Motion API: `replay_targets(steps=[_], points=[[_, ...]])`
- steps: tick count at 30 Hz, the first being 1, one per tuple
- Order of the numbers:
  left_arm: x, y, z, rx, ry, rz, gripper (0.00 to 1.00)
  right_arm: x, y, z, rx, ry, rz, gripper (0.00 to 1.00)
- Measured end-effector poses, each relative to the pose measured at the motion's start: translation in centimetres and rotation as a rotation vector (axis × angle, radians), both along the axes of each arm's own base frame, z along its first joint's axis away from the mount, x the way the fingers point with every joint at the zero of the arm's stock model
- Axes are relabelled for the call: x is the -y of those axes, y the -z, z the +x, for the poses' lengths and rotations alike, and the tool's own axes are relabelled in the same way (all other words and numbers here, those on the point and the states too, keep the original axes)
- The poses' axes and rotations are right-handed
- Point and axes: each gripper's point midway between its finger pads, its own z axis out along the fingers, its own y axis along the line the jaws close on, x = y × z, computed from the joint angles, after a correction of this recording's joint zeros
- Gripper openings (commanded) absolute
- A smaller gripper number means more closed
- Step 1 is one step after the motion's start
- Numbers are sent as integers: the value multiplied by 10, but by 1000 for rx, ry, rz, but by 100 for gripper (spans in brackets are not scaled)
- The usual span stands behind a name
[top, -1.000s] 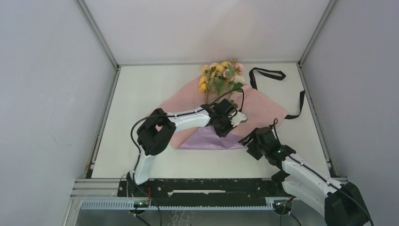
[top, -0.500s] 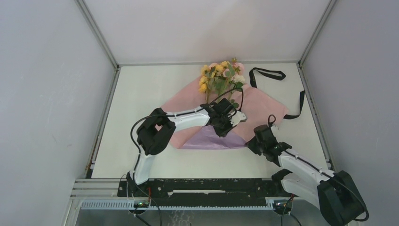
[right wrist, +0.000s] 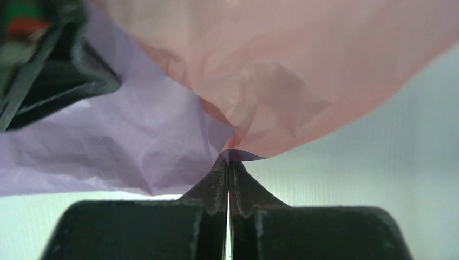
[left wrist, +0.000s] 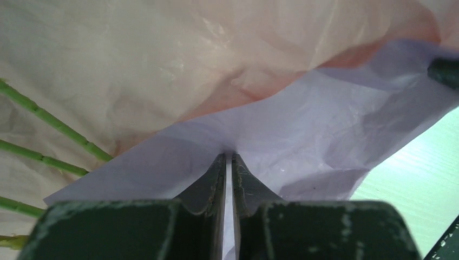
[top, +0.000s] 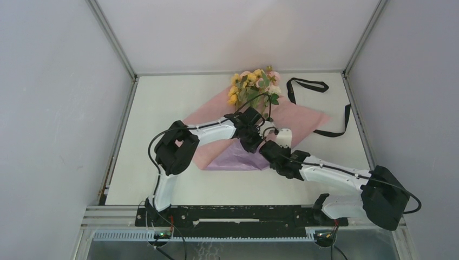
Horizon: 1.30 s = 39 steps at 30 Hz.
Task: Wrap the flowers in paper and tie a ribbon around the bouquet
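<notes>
the right gripper pinches the paper's folded flap, the left rests shut on it

the paper (top: 304, 116) lies spread in the middle of the top view, pink face up, with a lilac flap turned over along its lower edge. the flowers (top: 254, 84) lie on its upper corner, blooms toward the top of the frame. their stems (left wrist: 48, 120) run down onto the pink sheet and show at the left of the left wrist view. the left gripper (left wrist: 228, 158) is shut with its tips resting on the lilac flap, inside its edge, with no paper between its fingers. the right gripper (right wrist: 228, 158) sits just beside it, to its lower right in the top view, jaws closed on the corner where pink meets lilac. the ribbon (top: 309, 84) lies loose on the table (top: 162, 108) at the upper right. one loop is near the blooms and a strand trails down toward the paper's right tip.
</notes>
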Motion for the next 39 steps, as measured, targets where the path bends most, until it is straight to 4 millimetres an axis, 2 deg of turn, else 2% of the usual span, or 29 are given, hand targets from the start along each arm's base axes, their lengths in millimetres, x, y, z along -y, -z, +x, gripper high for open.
replay_targets(steps=[6,10,13,16,18,22,29,32,35,36,39], points=[[-2,0,2,-39,-22,-21,13,-24,-10,0,60,-223,-212,0],[-4,-1,4,-51,-33,-29,13,-53,-22,8,102,-342,-329,0],[-6,-2,4,-73,-45,-40,14,-68,-21,7,113,-424,-403,0],[-10,-2,6,-103,-62,-48,18,-75,-13,7,99,-487,-487,0],[-16,-3,7,-122,-75,-46,22,-75,-8,7,84,-511,-526,0],[-37,-13,10,-169,-115,-36,43,-72,-3,6,61,-550,-585,0],[-91,-63,33,-150,-230,-89,61,-70,-4,6,53,-578,-612,0],[-123,-65,27,-142,-281,-66,61,-70,-4,6,48,-591,-622,0],[-136,-47,13,-176,-291,-13,57,-70,-5,7,46,-609,-638,0],[-137,-40,9,-190,-290,1,53,-70,-6,7,47,-615,-643,0],[-139,-20,0,-236,-291,38,32,-74,-11,11,53,-637,-674,0]])
